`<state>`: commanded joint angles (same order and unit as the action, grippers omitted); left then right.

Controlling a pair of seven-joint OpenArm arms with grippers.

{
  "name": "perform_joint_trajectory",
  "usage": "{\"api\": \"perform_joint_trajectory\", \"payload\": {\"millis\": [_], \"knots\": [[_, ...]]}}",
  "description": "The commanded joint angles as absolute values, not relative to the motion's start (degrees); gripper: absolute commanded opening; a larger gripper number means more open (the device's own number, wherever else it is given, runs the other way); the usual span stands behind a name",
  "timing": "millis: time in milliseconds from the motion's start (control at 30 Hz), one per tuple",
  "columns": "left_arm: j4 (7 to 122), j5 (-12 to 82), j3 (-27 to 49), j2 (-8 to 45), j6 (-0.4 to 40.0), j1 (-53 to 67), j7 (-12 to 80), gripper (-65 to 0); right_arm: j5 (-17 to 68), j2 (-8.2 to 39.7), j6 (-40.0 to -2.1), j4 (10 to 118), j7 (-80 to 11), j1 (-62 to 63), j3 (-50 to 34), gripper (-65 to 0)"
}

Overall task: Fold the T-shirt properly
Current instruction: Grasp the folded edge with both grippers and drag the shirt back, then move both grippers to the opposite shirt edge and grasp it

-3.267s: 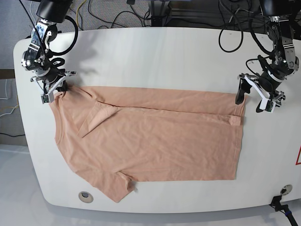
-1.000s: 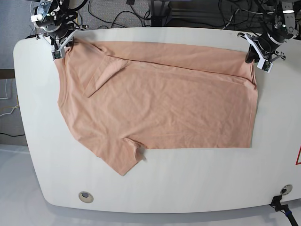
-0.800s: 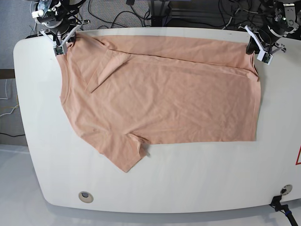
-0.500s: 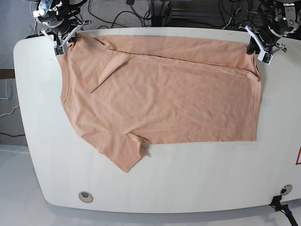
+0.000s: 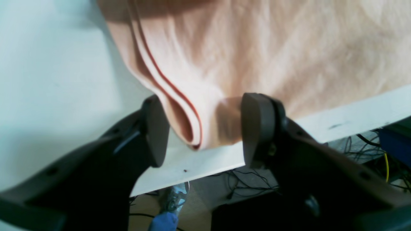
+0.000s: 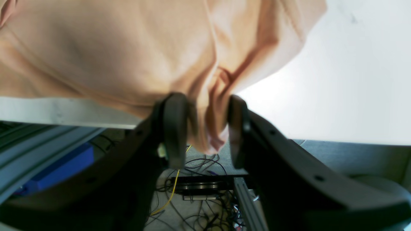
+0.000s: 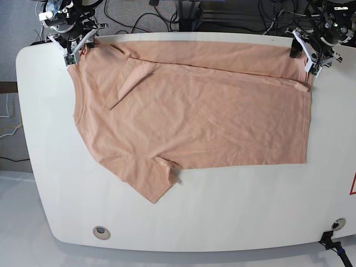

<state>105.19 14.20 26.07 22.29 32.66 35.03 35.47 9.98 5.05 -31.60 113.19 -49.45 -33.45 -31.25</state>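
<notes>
The peach T-shirt (image 7: 189,111) lies spread flat on the white table (image 7: 233,211), its top edge along the table's far edge. At the far right corner my left gripper (image 7: 309,51) is open; its fingers (image 5: 155,128) stand wide apart around the folded hem corner (image 5: 189,128), which rests on the table edge. At the far left corner my right gripper (image 7: 77,47) straddles the shoulder. There a bunch of cloth (image 6: 208,128) hangs over the edge between its fingers (image 6: 175,128), which stand a little apart. One sleeve (image 7: 153,186) points to the front, the other (image 7: 125,83) is folded onto the chest.
Cables and frame parts (image 7: 183,14) lie behind the table's far edge. A round hole (image 7: 100,231) sits near the front left corner, and a black fitting (image 7: 334,225) at the front right.
Both arms dragged the shirt from mid-table to the far edge. In the last half second my left gripper opened around the right hem corner.
</notes>
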Motion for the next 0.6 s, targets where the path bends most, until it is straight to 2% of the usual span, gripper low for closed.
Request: {"api": "perform_joint_trajectory", "payload": {"millis": [333, 400, 600], "knots": [[108.09, 13.14, 33.27, 22.29, 32.66, 26.51, 35.56, -32.0, 9.98, 7.43, -31.6, 115.3, -51.21, -30.46, -31.34, -43.5], [108.0, 13.14, 32.66, 22.02, 32.66, 24.4, 35.56, -32.0, 9.98, 7.87, -31.6, 115.21, -51.3, -27.74, -31.34, -43.5], [102.73, 13.05, 23.43, 21.93, 32.66, 14.37, 35.47, -32.0, 9.8, 8.22, -31.6, 114.24, -51.38, -18.86, -30.9, -43.4]]}}
